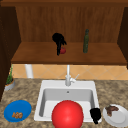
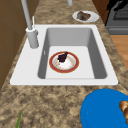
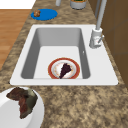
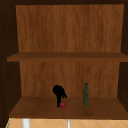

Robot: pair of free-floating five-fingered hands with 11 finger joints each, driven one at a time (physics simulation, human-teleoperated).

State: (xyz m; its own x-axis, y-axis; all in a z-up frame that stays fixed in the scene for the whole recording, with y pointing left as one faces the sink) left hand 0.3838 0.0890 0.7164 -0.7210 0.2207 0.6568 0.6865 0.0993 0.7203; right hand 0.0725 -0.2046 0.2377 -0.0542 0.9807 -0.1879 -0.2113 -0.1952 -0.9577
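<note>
Above the shelf [image 1: 37, 53], left hand [image 1: 58, 38], fingers down on red fruit [image 1: 62, 50].

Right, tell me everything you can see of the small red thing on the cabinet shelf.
The small red thing sits on the lower wooden shelf of the open wall cabinet, to the left of a tall dark green bottle. It looks round, plain and glossy red; what it is cannot be told. The left hand hangs over it with fingers pointing down, covering its left side and seemingly touching it. In the upper view it rests near the shelf's middle, apart from the bottle.
</note>
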